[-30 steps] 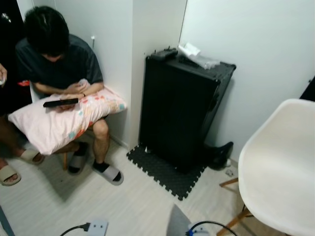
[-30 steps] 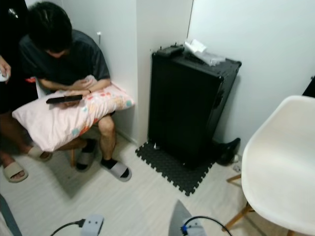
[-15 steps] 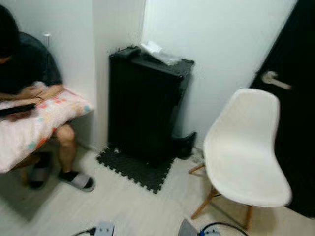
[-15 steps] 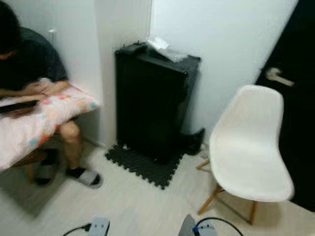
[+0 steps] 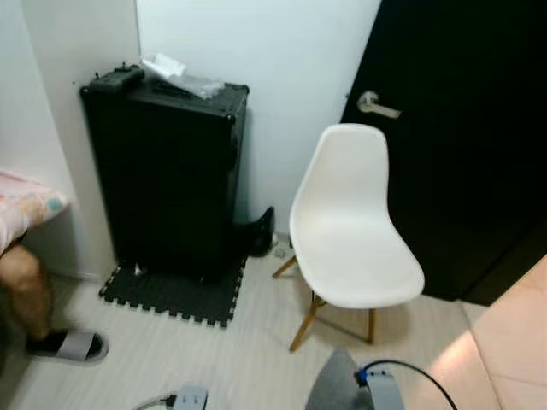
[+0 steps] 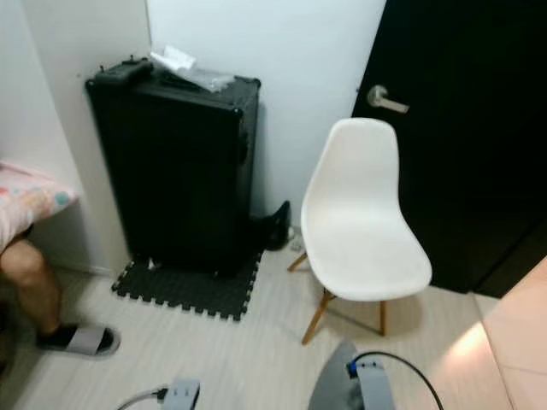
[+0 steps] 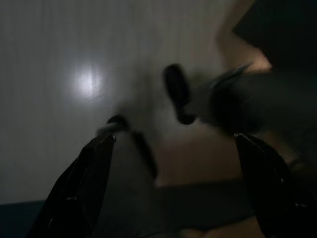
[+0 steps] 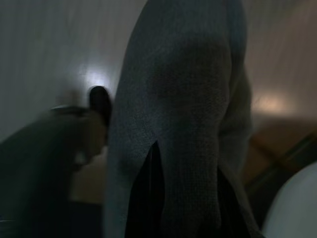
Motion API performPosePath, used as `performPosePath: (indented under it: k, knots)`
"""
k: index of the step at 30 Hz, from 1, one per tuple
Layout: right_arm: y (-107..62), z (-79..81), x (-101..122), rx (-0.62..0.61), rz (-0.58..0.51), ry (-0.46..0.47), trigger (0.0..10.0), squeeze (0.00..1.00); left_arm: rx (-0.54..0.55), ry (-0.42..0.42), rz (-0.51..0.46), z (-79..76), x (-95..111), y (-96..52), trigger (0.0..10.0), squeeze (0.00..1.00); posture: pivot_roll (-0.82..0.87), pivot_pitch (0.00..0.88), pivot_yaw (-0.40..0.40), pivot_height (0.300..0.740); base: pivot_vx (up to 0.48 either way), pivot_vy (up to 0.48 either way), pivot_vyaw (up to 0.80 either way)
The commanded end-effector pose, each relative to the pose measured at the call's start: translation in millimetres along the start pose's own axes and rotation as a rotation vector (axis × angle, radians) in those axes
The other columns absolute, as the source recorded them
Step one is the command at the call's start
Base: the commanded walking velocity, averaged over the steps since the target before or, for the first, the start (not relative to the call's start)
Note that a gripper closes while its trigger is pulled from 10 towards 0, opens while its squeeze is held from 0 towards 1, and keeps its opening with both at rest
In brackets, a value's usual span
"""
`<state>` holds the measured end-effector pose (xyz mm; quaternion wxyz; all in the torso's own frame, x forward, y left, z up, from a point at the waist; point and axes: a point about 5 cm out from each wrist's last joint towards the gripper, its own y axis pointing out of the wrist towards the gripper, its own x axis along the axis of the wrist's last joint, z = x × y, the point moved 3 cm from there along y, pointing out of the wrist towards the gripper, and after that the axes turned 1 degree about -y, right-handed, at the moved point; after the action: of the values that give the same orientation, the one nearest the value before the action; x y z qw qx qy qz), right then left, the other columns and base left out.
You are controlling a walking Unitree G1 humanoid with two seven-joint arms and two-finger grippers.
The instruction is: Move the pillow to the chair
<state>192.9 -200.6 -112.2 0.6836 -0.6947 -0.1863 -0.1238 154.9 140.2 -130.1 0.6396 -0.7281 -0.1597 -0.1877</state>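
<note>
While scanning from the left edge: pillow [image 6: 30,201], pink with coloured spots, corner poking in at the far left, resting on a seated person's lap. Bare knee [image 6: 26,278] under it, foot in a grey slipper [image 6: 81,340] flat on the pale floor [image 5: 248,359]. Next over, tall black case [image 5: 167,175] upright against the white wall, standing on a black foam mat [image 5: 171,295]; crumpled clear wrapper [image 5: 184,79] on top. Dark shoe [image 5: 256,235] wedged between case and chair. White chair [image 5: 350,235] on wooden legs, seat bare, just in front of a black door [image 5: 461,128] with a metal handle [image 5: 376,105]. Pillow and chair well apart, case between them. Camera mount on my left arm and a blue-tipped cable [image 6: 402,371] at the bottom edge. Left gripper [image 7: 173,198] dim over the floor, fingers spread wide, holding nothing. Right wrist view dark, grey fabric [image 8: 183,109] close up; right gripper state: cannot tell.
</note>
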Motion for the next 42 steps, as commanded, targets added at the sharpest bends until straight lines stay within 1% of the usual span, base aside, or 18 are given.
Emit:
performPosePath:
  k: [1,5,8,11,13,16,25,27,30,32,34,35,36,37,38,39,40,42]
  knots:
    - [0.5,3.3,-3,-0.007,-0.006,0.049,10.0,0.00,0.003,0.002,-0.025,7.0,10,0.2,10.0,0.00,0.05,0.000,-0.008,0.740,0.000,0.000,-0.75]
    - [2.8,24.5,-5,0.023,-0.020,0.149,10.0,0.00,-0.047,0.214,0.007,13.8,12,-1.1,10.0,0.00,0.05,0.000,0.090,0.740,0.000,0.000,-0.75]
    - [3.6,39.0,-12,0.050,-0.007,0.170,10.0,0.00,-0.057,0.271,0.011,19.3,17,-1.8,10.0,0.00,0.05,0.000,0.122,0.740,0.000,0.000,-0.75]
    - [3.6,43.6,-16,0.056,-0.001,0.183,10.0,0.00,-0.056,0.284,0.005,21.8,22,-1.8,10.0,0.00,0.04,0.000,0.125,0.740,0.000,0.000,-0.75]
    - [3.4,41.8,-18,0.047,0.001,0.203,10.0,0.00,-0.049,0.280,-0.007,23.6,29,-1.2,10.0,0.00,0.04,0.000,0.121,0.740,0.000,0.000,-0.75]
    - [3.1,39.1,-20,0.044,0.001,0.204,10.0,0.00,-0.047,0.276,-0.014,23.8,32,-1.0,10.0,0.00,0.04,0.000,0.101,0.740,0.000,0.000,-0.75]
    - [2.9,33.5,-15,0.051,-0.011,0.159,10.0,0.00,-0.081,0.242,-0.016,4.0,23,1.3,10.0,0.00,0.05,0.000,0.051,0.740,0.000,0.000,-0.75]
    - [2.9,32.7,-3,0.067,-0.056,0.146,10.0,0.00,-0.064,0.167,-0.035,2.0,23,1.7,10.0,0.00,0.06,0.000,0.030,0.740,0.000,0.000,-0.75]
    - [2.8,33.6,8,0.079,-0.090,0.141,10.0,0.00,-0.056,0.141,-0.044,1.6,24,1.9,10.0,0.00,0.07,0.000,0.021,0.740,0.000,0.000,-0.75]
    - [2.1,37.5,26,0.112,-0.152,0.141,10.0,0.00,-0.041,0.118,-0.052,3.2,26,2.1,10.0,0.00,0.07,0.000,0.011,0.740,0.000,0.000,-0.57]
    - [-2.9,51.0,65,0.218,-0.283,0.148,10.0,0.00,-0.017,0.083,-0.070,7.0,30,2.0,10.0,0.00,0.08,0.000,-0.004,0.740,0.000,0.000,0.00]
    - [-5.5,56.2,77,0.259,-0.325,0.147,10.0,0.00,-0.011,0.067,-0.077,8.0,31,1.8,10.0,0.00,0.08,0.000,-0.007,0.740,0.000,0.000,0.00]
    - [-13.9,68.5,108,0.348,-0.426,0.118,10.0,0.00,0.006,0.053,-0.091,10.7,33,1.5,10.0,0.00,0.09,0.000,-0.018,0.740,0.000,0.000,0.00]
    - [-13.9,68.5,108,0.348,-0.426,0.118,10.0,0.00,0.006,0.053,-0.091,10.7,33,1.5,10.0,0.00,0.09,0.000,-0.018,0.740,0.000,0.000,0.00]
    - [-23.7,79.6,134,0.419,-0.516,0.075,10.0,0.00,0.016,0.020,-0.107,13.0,35,1.1,10.0,0.00,0.10,0.000,-0.026,0.740,0.000,0.000,0.00]
    - [-30.9,85.4,151,0.460,-0.573,0.066,10.0,0.00,0.027,0.010,-0.116,14.9,36,0.8,10.0,0.00,0.11,0.000,-0.033,0.740,0.000,0.000,0.00]
    - [-30.9,85.4,151,0.460,-0.573,0.066,10.0,0.00,0.027,0.010,-0.116,14.9,36,0.8,10.0,0.00,0.11,0.000,-0.033,0.740,0.000,0.000,0.00]
    - [-44.7,94.5,179,0.526,-0.666,0.051,10.0,0.00,0.045,-0.012,-0.130,18.2,38,0.2,10.0,0.00,0.12,0.000,-0.041,0.740,0.131,0.000,0.00]
